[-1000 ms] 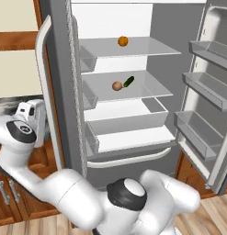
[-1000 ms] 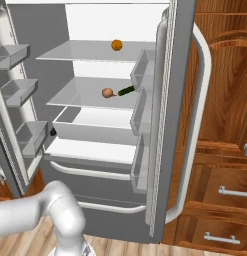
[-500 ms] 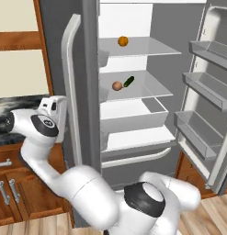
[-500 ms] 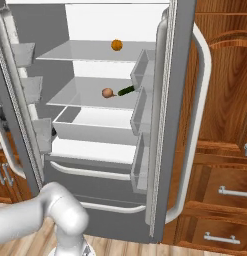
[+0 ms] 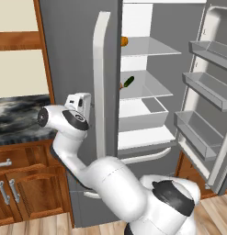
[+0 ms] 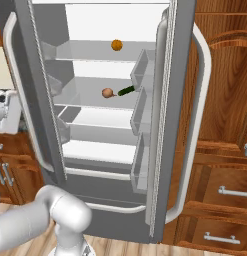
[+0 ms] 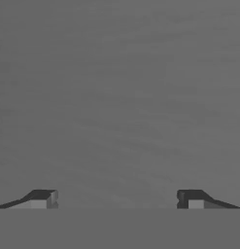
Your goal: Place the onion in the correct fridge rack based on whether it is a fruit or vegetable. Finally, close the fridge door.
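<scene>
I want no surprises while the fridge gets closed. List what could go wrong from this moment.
1. The end effector is open and faces the flat grey left door with nothing to grip, so a push could slip.
2. The right door stands wide open; closing one door alone would leave the fridge open.
3. The onion lies loose on the fridge rack beside the cucumber; a hard slam might roll it.
</scene>
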Tool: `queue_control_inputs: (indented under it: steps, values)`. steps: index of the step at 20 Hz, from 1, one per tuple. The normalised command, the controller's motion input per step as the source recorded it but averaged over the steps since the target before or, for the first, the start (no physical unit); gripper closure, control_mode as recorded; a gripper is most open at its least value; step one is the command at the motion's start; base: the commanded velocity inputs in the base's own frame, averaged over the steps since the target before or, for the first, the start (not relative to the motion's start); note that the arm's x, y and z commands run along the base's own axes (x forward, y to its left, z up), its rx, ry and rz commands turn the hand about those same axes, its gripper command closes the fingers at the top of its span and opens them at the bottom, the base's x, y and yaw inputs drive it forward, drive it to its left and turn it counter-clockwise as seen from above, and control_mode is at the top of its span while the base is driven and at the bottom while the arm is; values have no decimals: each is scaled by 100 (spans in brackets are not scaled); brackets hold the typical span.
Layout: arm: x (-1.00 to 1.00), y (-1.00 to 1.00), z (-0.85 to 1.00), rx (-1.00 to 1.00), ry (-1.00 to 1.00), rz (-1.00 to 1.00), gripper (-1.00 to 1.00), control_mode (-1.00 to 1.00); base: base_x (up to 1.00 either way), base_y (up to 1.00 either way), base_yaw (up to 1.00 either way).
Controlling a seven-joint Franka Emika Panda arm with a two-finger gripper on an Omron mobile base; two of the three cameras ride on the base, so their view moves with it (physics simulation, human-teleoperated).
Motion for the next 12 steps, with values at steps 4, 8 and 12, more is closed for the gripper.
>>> queue_control_inputs:
  steps: [4,8,12]
  values:
    - [48,-38,1,0,0,1,-100,-100,0,0,0]
    - [69,-8,0,0,0,5,-100,-100,0,0,0]
    - [84,0,0,0,0,8,-100,-100,0,0,0]
